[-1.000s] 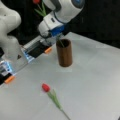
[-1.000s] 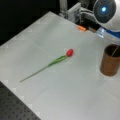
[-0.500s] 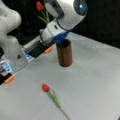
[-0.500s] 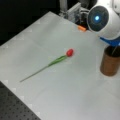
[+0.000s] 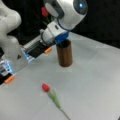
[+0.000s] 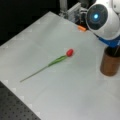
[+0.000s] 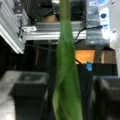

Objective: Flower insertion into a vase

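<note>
**Loose flower** (image 5: 46,88): red bloom, green stem, flat on the desk (image 5: 95,82), well apart from the vase. Untouched; unchanged over the last second.

**Vase** (image 5: 65,56): dark brown cylinder, upright on the desk. In a front view (image 6: 109,65) its rim is now partly covered by the arm.

**Arm** (image 5: 66,12): has come down and across over the last second; wrist now directly above the vase mouth.

**Hand** (image 7: 67,100): seen in the wrist view and one front view. Grasping the held flower (image 7: 66,75), whose leaf and stem run between the dark fingers (image 7: 27,87).

**Bloom of held flower** (image 5: 45,11): red, behind the arm, above the vase.

**Status**: judged mid-insertion. Stem aligned over the vase; whether its tip has entered cannot be seen.
</note>
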